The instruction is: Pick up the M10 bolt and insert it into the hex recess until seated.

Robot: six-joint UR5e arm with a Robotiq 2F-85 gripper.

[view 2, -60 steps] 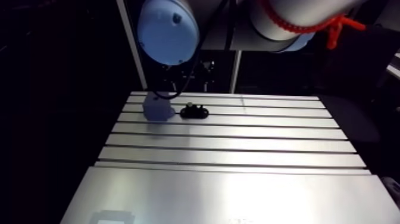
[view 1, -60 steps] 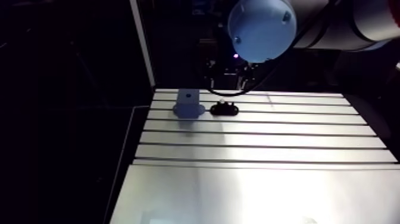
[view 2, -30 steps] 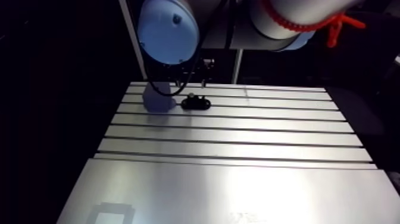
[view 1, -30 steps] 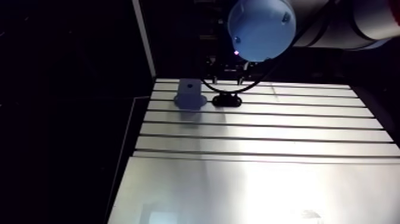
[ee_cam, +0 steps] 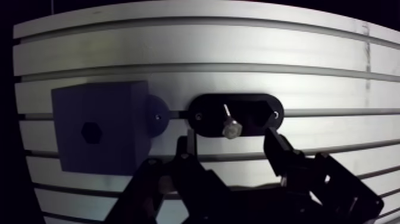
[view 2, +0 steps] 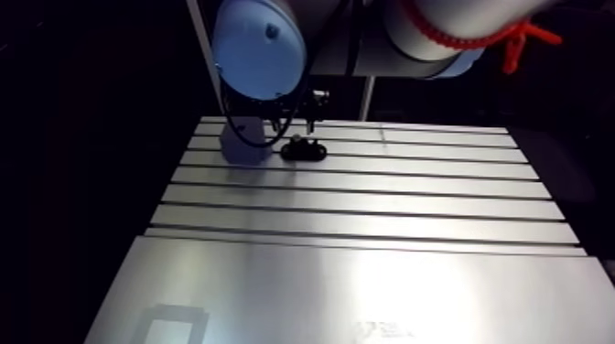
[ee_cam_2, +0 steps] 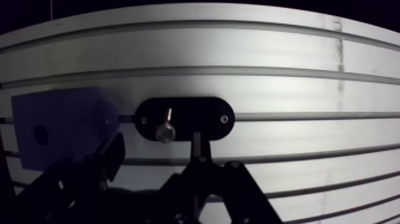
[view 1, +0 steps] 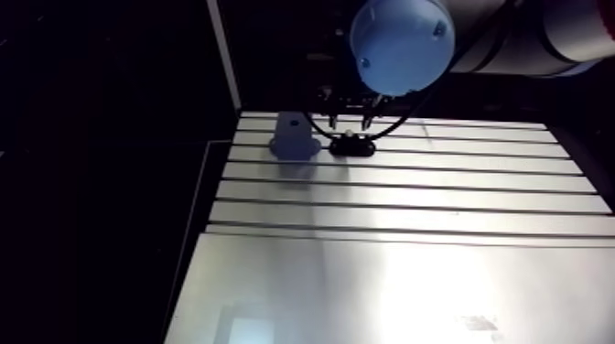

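The bolt (ee_cam: 230, 122) stands head-up in a black holder (ee_cam: 256, 113) on the table (ee_cam: 238, 47), just ahead of the gripper (ee_cam: 231, 144) and in line with the gap between its fingers (ee_cam: 280, 149), which are spread wide and hold nothing. The block (ee_cam: 113, 137) with the hex recess (ee_cam: 90, 131) sits just beside the holder.

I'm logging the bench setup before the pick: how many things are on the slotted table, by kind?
Bolt: 1
Black oval holder: 1
Block with hex recess: 1
Total: 3
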